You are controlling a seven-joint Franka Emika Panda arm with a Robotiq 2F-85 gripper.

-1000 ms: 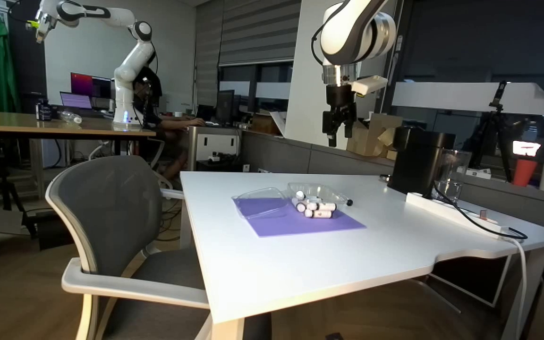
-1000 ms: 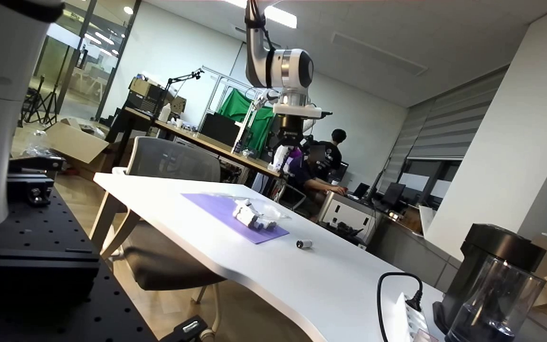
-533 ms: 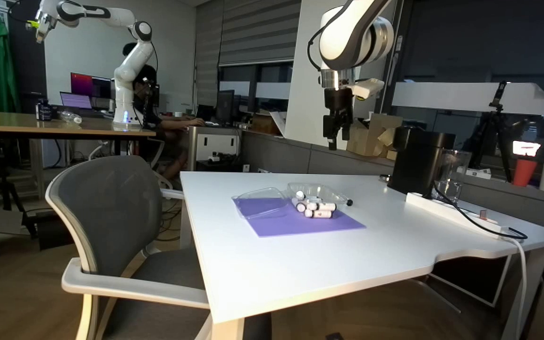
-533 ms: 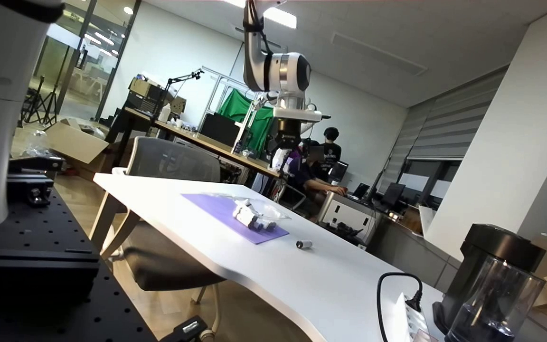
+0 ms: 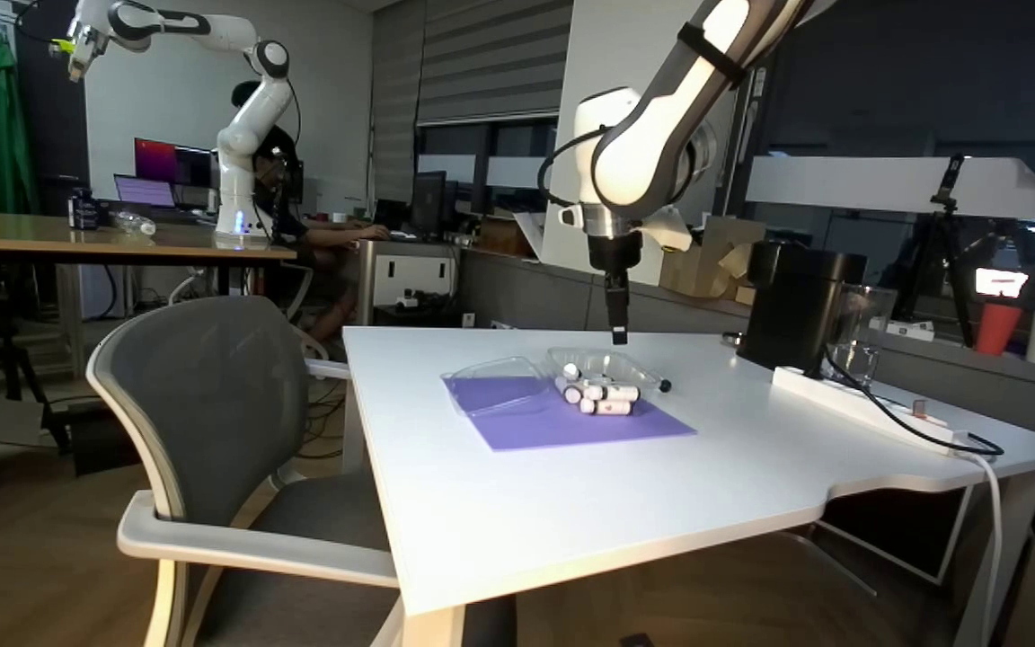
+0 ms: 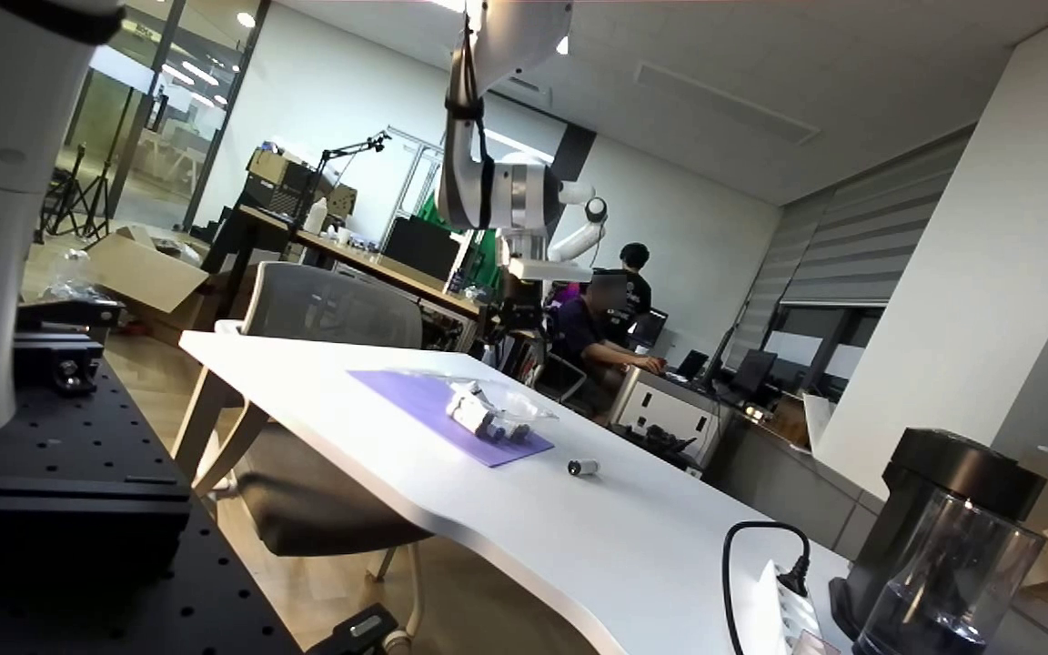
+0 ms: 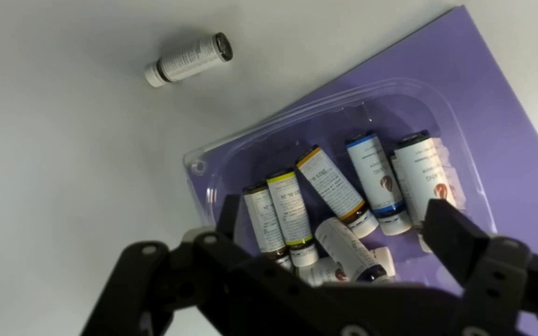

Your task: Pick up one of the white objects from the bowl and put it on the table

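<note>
Gripper (image 5: pixel 619 334) lowered nearer clear bowl (image 7: pixel 399 109), spread wide, holding nothing, white-labelled, white-capped bottles (image 7: pixel 376 179) jumbled inside

Striped blinds (image 5: pixel 495 63) hang well beyond the gripper (image 5: pixel 619 336), with a grey chair (image 5: pixel 216 404) off to one side, brown floor (image 5: pixel 724 589) below and pale ceiling (image 6: pixel 724 55) above.

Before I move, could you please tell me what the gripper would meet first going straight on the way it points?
The open gripper would probably meet a white-capped vial in the clear plastic tray first, though depth and which vial are unclear.
</note>
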